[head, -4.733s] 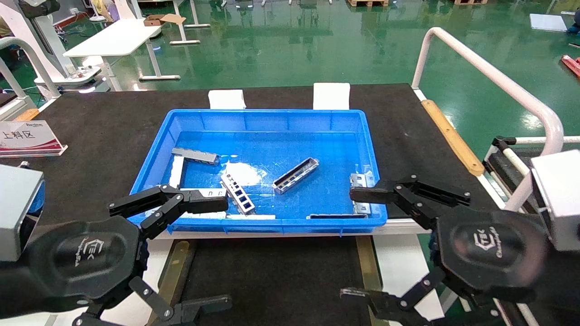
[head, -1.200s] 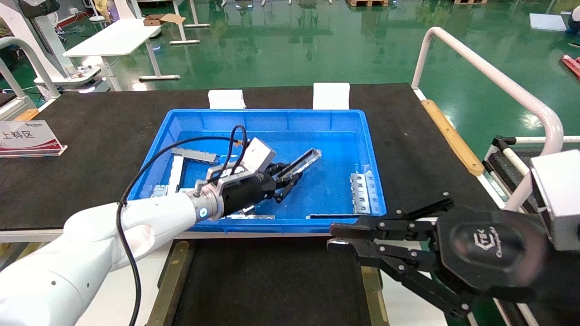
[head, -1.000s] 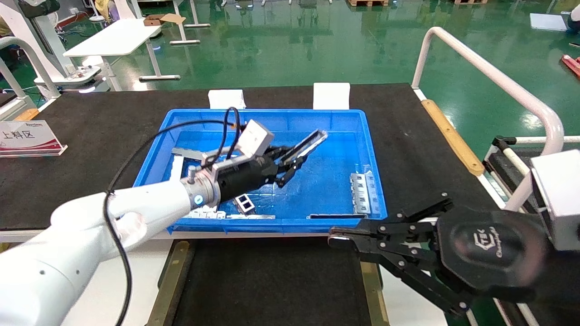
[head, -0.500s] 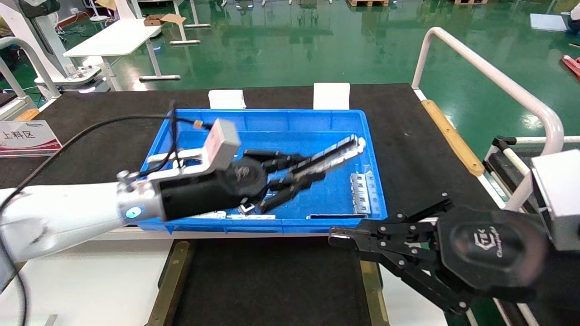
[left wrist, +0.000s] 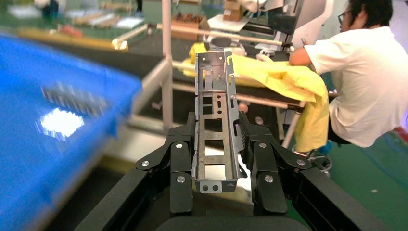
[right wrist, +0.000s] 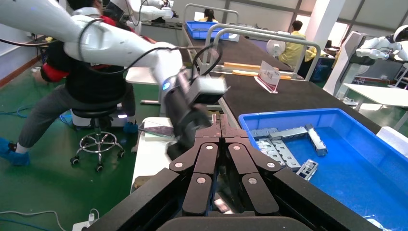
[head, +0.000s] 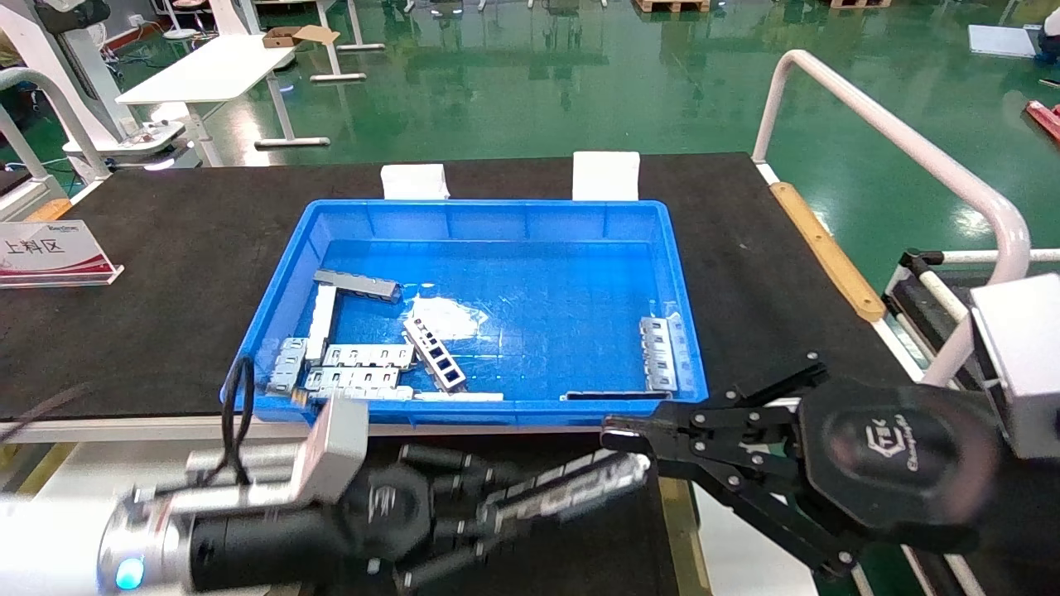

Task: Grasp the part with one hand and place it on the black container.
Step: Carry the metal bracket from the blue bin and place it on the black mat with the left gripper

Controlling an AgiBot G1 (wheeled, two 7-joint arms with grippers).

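Observation:
My left gripper (head: 507, 498) is shut on the part (head: 580, 488), a slim silver-grey trough strip with rectangular cut-outs. It holds the part high above the black container (head: 604, 550), near its front. In the left wrist view the part (left wrist: 215, 86) stands between both fingers of the gripper (left wrist: 217, 120) and sticks out well past the tips. My right gripper (head: 611, 434) is shut and empty at the container's right side, near the bin's front rim. Its closed tips (right wrist: 220, 119) also show in the right wrist view.
The blue bin (head: 497, 217) lies beyond the container. It holds a strip with blue-showing windows (head: 435, 354), flat slotted plates (head: 352, 368) (head: 660, 353) and a grey strip (head: 358, 285). A white rail (head: 894, 141) stands at the right. A sign (head: 50, 248) is at the left.
My left gripper took the part in the bin, lifted it out and swung it back toward me, down over the black container. My right gripper closed earlier and has stayed put since.

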